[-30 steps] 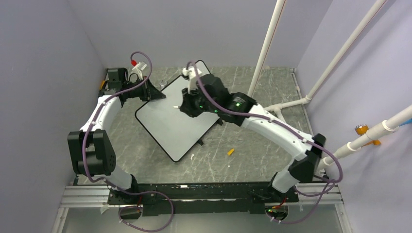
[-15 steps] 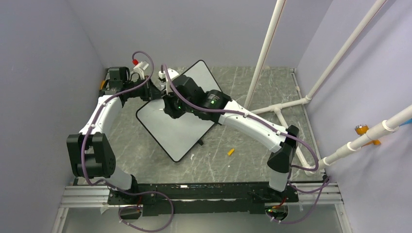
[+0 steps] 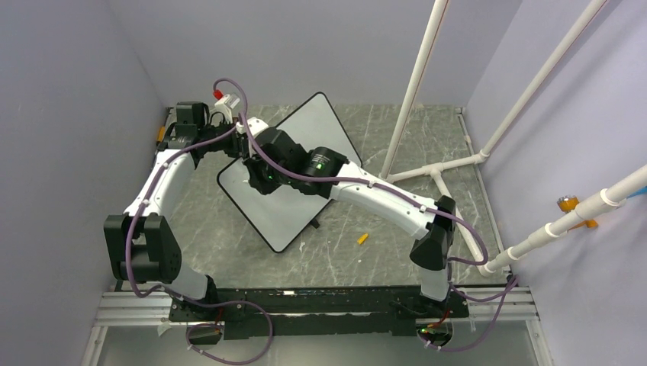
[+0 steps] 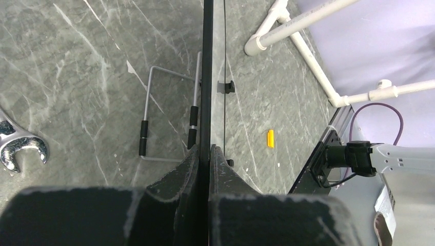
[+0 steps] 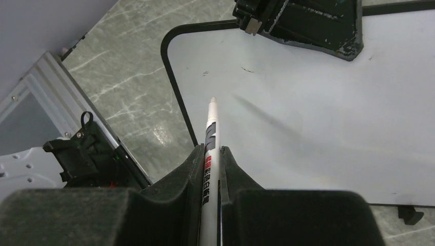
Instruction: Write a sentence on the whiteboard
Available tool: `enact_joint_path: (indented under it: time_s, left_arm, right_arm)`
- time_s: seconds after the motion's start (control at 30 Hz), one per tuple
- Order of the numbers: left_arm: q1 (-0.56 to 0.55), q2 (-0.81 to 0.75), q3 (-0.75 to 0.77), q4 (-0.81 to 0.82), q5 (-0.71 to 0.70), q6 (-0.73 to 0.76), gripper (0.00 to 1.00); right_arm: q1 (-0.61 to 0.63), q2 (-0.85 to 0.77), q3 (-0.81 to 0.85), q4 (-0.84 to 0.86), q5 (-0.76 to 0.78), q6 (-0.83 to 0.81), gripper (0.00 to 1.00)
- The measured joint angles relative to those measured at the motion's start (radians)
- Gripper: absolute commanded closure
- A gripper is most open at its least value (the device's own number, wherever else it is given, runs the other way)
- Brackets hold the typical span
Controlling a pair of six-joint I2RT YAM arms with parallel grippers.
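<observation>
The left gripper (image 4: pixel 209 149) pinches the whiteboard (image 5: pixel 318 118), likely stiff and light, by its edge. The right gripper (image 5: pixel 211 154) squeezes the slim marker (image 5: pixel 212 123), probably slippery, with its tip ahead.

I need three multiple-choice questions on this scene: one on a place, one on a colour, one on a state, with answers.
1. Where does the small orange piece lie? A. on the grey marble-patterned table; B. on the board; C. in a gripper.
2. What colour is the thin frame of the large flat white whiteboard? A. red; B. black; C. blue.
3. The right gripper is: A. open, empty; B. shut on the slim white marker pen; C. shut on a cloth.
Answers: 1 A, it rests on bare tabletop. 2 B, the rim shows black. 3 B, the pen's barrel sits between its fingers.
</observation>
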Motion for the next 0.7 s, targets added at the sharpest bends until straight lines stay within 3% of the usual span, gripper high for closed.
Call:
enact_joint_path:
  time_s: [0.7]
  left_arm:
    - [-0.004,-0.051,-0.044,0.031,-0.019,-0.012,1.0]
  right_arm:
    - [0.014,0.041,0.032,0.01,0.082,0.044,1.0]
